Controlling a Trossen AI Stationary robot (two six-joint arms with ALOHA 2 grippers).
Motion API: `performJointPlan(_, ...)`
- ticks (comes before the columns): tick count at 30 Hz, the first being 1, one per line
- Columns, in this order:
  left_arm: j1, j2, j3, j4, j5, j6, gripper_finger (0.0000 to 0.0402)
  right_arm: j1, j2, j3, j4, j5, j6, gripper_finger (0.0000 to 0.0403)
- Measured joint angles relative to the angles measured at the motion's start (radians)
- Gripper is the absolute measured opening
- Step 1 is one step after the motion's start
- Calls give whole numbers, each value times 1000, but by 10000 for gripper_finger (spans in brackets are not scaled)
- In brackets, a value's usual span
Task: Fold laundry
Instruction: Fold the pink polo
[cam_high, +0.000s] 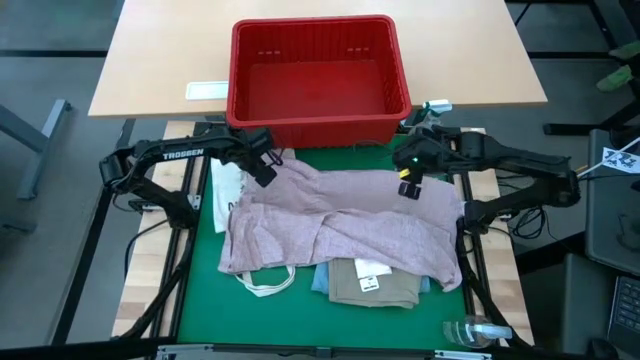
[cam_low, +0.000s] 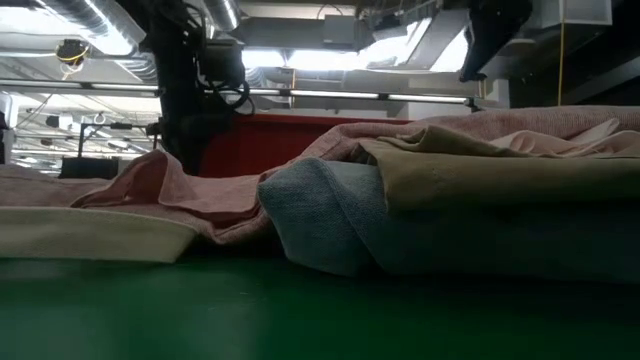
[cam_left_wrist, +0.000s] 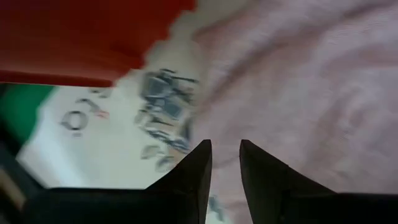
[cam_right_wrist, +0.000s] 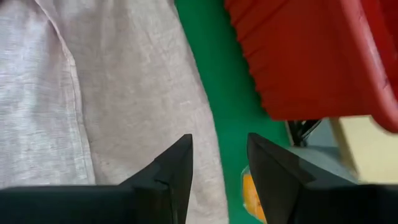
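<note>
Green mat (cam_high: 200, 290): pink shirt (cam_high: 350, 225) spread, hands above.

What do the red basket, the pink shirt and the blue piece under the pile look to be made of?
The red basket looks like rigid moulded plastic: slotted, ribbed walls with a slight sheen. The pink shirt seems a soft heathered woven cloth, matte, creasing loosely, with a stitched seam in the right wrist view. The blue piece is probably denim: thick, rounded fold, coarse matte surface.

Green table mat (cam_high: 205, 300), pink shirt (cam_high: 350, 215), jeans (cam_low: 330, 215), red basket (cam_high: 318, 80)
</note>
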Motion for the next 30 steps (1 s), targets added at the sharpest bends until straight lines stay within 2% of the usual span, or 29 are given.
performJointPlan(3, 0, 0, 0, 12, -84, -32, 83, -23, -19, -43, 16, -28, 10, 150)
performJointPlan(5, 0, 0, 0, 16, -102, -71, 84, -27, -21, -71, 33, -43, 11, 150)
performJointPlan(12, 0, 0, -1, 13, -101, -63, 90, -24, -14, -158, 90, -72, 7, 150)
performJointPlan(17, 0, 12, -2, 17, -104, -71, 124, -24, -14, -173, 93, -97, 7, 150)
performJointPlan(22, -1, 48, -48, 82, -95, -88, 159, -24, -14, -173, 108, -120, 7, 150)
performJointPlan(30, 23, 87, -128, 225, -102, -103, 165, -24, -14, -173, 108, -120, 4, 150)
